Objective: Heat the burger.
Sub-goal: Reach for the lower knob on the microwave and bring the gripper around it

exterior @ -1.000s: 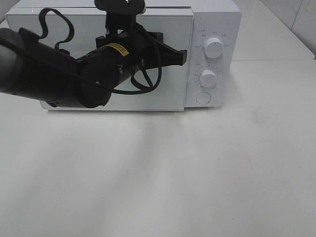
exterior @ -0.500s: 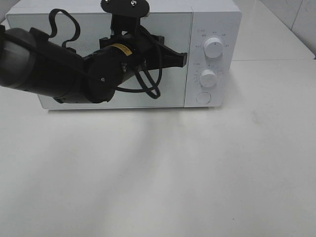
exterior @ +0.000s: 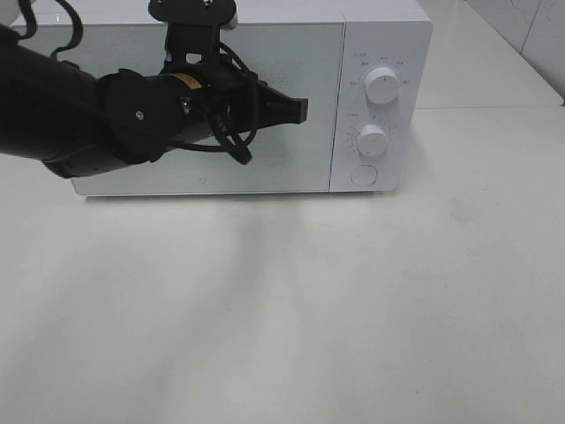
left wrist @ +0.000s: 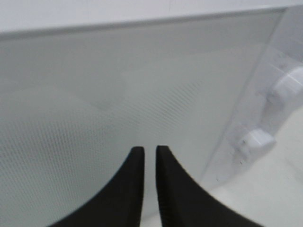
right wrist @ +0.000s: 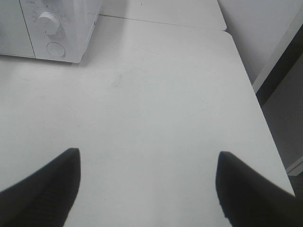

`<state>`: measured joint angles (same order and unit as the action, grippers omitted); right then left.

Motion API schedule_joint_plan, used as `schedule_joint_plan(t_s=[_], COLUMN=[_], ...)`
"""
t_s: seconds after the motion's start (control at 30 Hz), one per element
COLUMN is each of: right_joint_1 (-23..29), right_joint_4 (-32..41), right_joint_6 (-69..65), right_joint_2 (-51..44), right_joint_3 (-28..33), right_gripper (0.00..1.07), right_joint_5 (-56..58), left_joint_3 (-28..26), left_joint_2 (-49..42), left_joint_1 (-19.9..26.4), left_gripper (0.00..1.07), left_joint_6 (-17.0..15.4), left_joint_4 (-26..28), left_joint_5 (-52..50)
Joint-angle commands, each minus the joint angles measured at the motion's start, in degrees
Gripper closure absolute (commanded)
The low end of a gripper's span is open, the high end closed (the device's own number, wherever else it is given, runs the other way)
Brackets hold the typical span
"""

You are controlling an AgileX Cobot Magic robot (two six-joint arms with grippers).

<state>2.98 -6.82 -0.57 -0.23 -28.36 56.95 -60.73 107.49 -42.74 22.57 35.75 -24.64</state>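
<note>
The burger shows in none of the views. It may sit behind the closed door, but the pane gives no view inside, so its place cannot be told.

The boxy white microwave (exterior: 380, 35) stands at the far edge of the smooth white table (exterior: 353, 309). Its wide pale-grey glass door (exterior: 291, 168) is glossy, with a fine dot mesh that shows in the left wrist view. On the panel at its right are two round white plastic knobs, the upper knob (exterior: 381, 85) and the lower knob (exterior: 372, 140), with a flat round white button (exterior: 364, 175) beneath.

The left gripper (exterior: 302, 109), matte black with curved tapering fingers, hangs just in front of the door, pointing right towards the knobs. Its fingers are almost together, with only a thin slit between them (left wrist: 149, 150), and they hold nothing. The right gripper (right wrist: 149, 156) is spread wide and empty over bare table, to the right of the microwave and nearer than it.

The main risk is starting the oven empty if the burger is not inside after all. The knobs are small, smooth and ribless, so narrow hard fingers may slip off or overshoot the setting, and so overheat the food. A firm push on the button could slide the light box across the slick tabletop. The loose black cable (exterior: 231, 141) looping under the wrist could snag on a knob.
</note>
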Motion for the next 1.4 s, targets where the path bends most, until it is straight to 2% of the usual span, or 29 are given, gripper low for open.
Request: schedule_joint_plan(t_s=[0.03,0.07,0.1,0.13,0.17,0.2,0.4,0.47,0.67,0.77,0.83,0.87,0.9,0.93,0.97,1.0,1.03,1.07,1.13,1.17,1.23,1.27,1.3,1.33,1.37,1.4], right_joint_1=[-0.23,-0.23,-0.23,-0.23,-0.23,-0.23,-0.23,-0.23,-0.23,-0.23,-0.23,-0.23,-0.23,-0.23,-0.23,-0.23,-0.23,-0.23,-0.23,-0.23,-0.23,-0.23,-0.23,-0.23,-0.23,-0.23], right_joint_4=[-0.11,-0.11,-0.11,-0.11,-0.11,-0.11,-0.11,-0.11,-0.11,-0.11,-0.11,-0.11,-0.11,-0.11,-0.11,-0.11,-0.11,-0.11,-0.11,-0.11,-0.11,-0.11,-0.11,-0.11,-0.11,-0.11], right_joint_6=[-0.63,-0.63,-0.63,-0.63,-0.63,-0.63,-0.63,-0.63,-0.63,-0.63,-0.63,-0.63,-0.63,-0.63,-0.63,-0.63,-0.63,-0.63,-0.63,-0.63,-0.63,-0.63,-0.63,-0.63,-0.63,-0.63], right_joint_2=[-1.49,-1.49,-1.49,-1.49,-1.49,-1.49,-1.49,-1.49,-1.49,-1.49,-1.49,-1.49,-1.49,-1.49,-1.49,-1.49,-1.49,-1.49,-1.49,-1.49,-1.49,-1.49,-1.49,-1.49,-1.49,-1.49], right_joint_3=[0.0,0.0,0.0,0.0,0.0,0.0,0.0,0.0,0.0,0.0,0.0,0.0,0.0,0.0,0.0,0.0,0.0,0.0,0.0,0.0,0.0,0.0,0.0,0.0,0.0,0.0], right_gripper=[0.31,0.31,0.31,0.31,0.31,0.31,0.31,0.31,0.31,0.31,0.31,0.31,0.31,0.31,0.31,0.31,0.31,0.31,0.31,0.31,0.31,0.31,0.31,0.31,0.31,0.31], right_joint_5=[-0.23,-0.23,-0.23,-0.23,-0.23,-0.23,-0.23,-0.23,-0.23,-0.23,-0.23,-0.23,-0.23,-0.23,-0.23,-0.23,-0.23,-0.23,-0.23,-0.23,-0.23,-0.23,-0.23,-0.23,-0.23,-0.23], left_joint_3=[2.01,3.55,4.07,4.07,4.93,5.33,5.67,5.67,5.67,5.67,5.67,5.67,5.67,5.67,5.67,5.67,5.67,5.67,5.67,5.67,5.67,5.67,5.67,5.73,5.73,5.79], left_joint_2=[-3.21,-5.5,-6.3,-6.3,-7.96,-8.77,-12.32,-15.01,-19.31,-20.34,-23.15,-23.15,-25.27,-27.1,-27.1,-28.07,-29.91,-29.91,-32.26,-32.26,-34.84,-34.84,-35.81,-37.76,-37.76,-38.85], left_joint_1=[-1.55,-1.83,-1.83,-1.83,-1.83,-1.83,-1.83,-1.72,-1.66,-1.66,-0.86,-0.86,1.43,4.76,4.76,6.36,10.37,10.37,16.04,16.04,21.94,21.94,24.06,28.13,28.13,30.02], left_gripper=[0.79,0.49,0.36,0.36,0.09,0.05,0.07,0.07,0.07,0.07,0.07,0.07,0.07,0.07,0.07,0.07,0.07,0.07,0.07,0.07,0.07,0.07,0.07,0.07,0.07,0.07], left_joint_6=[3.38,5.96,6.76,6.76,7.33,7.22,7.1,7.1,7.05,6.53,1.2,1.2,-5.84,-10.83,-10.83,-12.38,-14.78,-14.78,-16.73,-16.73,-16.84,-16.84,-16.67,-16.67,-16.67,-16.67], left_joint_4=[4.7,7.28,7.85,7.85,8.88,8.88,8.14,6.02,3.5,2.46,-1.2,-1.2,-4.47,-8.59,-8.59,-10.6,-15.64,-15.64,-20.8,-20.8,-23.38,-23.38,-24.06,-25.38,-25.38,-25.84], left_joint_5=[4.18,10.37,13.69,13.69,20.05,23.09,35.41,42.91,52.02,53.4,56.61,56.61,60.05,64.0,64.0,65.37,68.75,68.75,73.45,73.45,78.44,78.44,79.93,82.16,82.16,83.14])
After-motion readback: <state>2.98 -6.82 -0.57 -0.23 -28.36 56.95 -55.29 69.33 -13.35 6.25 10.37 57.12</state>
